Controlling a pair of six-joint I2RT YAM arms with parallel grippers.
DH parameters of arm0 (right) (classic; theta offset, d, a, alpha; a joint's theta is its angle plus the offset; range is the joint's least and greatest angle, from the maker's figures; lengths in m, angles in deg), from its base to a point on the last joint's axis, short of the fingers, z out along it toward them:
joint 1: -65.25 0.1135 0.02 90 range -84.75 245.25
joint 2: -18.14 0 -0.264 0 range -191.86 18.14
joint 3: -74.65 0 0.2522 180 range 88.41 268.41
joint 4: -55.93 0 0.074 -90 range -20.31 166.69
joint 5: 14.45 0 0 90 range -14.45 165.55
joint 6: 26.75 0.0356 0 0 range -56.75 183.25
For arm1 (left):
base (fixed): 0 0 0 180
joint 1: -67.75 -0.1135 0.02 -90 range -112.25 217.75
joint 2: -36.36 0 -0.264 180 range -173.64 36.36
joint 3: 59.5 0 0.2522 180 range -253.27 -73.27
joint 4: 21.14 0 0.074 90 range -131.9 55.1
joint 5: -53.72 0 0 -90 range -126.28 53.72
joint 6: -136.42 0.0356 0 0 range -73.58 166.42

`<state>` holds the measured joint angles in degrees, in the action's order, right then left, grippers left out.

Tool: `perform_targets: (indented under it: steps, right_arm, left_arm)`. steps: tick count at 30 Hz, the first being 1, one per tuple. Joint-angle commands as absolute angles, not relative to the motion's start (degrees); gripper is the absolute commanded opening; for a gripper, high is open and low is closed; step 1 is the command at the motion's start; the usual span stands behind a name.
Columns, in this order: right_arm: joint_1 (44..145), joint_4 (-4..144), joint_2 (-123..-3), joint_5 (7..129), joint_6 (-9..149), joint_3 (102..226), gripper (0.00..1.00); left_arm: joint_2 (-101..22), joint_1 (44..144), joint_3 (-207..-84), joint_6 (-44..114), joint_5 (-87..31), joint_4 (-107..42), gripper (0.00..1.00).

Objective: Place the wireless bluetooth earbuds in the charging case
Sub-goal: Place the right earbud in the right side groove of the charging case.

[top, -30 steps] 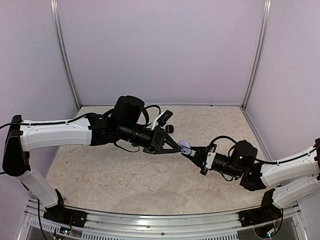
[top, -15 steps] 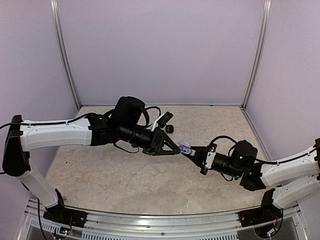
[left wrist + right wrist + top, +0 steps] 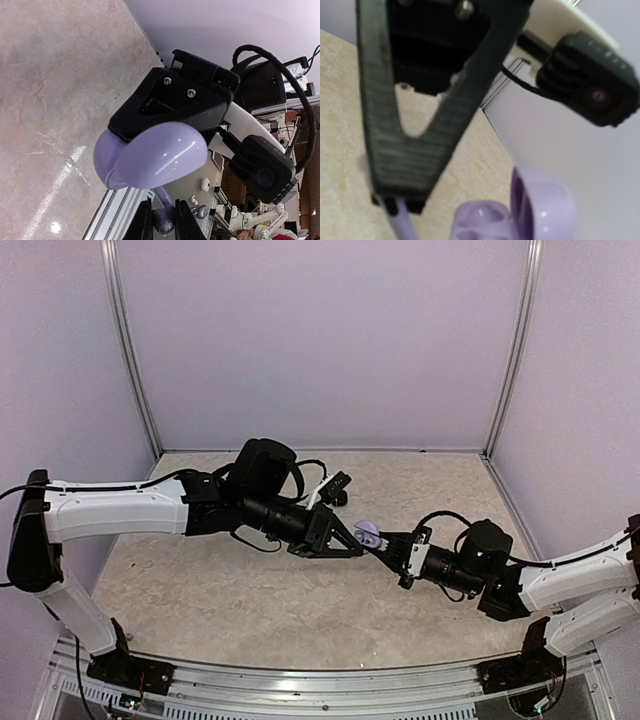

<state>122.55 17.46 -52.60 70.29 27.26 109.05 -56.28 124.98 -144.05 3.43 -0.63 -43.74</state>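
The left gripper (image 3: 352, 545) pinches a lavender earbud (image 3: 163, 221), fingers nearly closed. The right gripper (image 3: 386, 539) clamps the open charging case (image 3: 155, 155) just beside it

Lavender charging case (image 3: 368, 534) is up in the air over mid-surface, glossy lid flipped open, wells showing. One lavender earbud (image 3: 163, 221) hangs just beside it.

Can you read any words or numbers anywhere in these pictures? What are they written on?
No text can be read anywhere.
The purple charging case is plain and shiny, with no letters.
The brown boxes far behind the table may carry print, but it is too small and blurred to read.
The tiny marks on the wrist camera are too blurred as well.
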Motion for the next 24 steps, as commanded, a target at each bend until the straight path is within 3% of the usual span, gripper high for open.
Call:
perform_targets:
  steps: [1, 24]
  right_arm:
    - [123.5, 15.8, -53.4, 70.6, 27.3, 109.9, 0.0]
    - [123.6, 15.6, -51.9, 70.1, 27.2, 109.9, 0.0]
  left_arm:
    - [-54.6, 126.2, -146.3, 4.9, 1.9, -39.9, 0.0]
    - [-55.6, 124.3, -145.5, 4.2, -3.1, -44.1, 0.0]
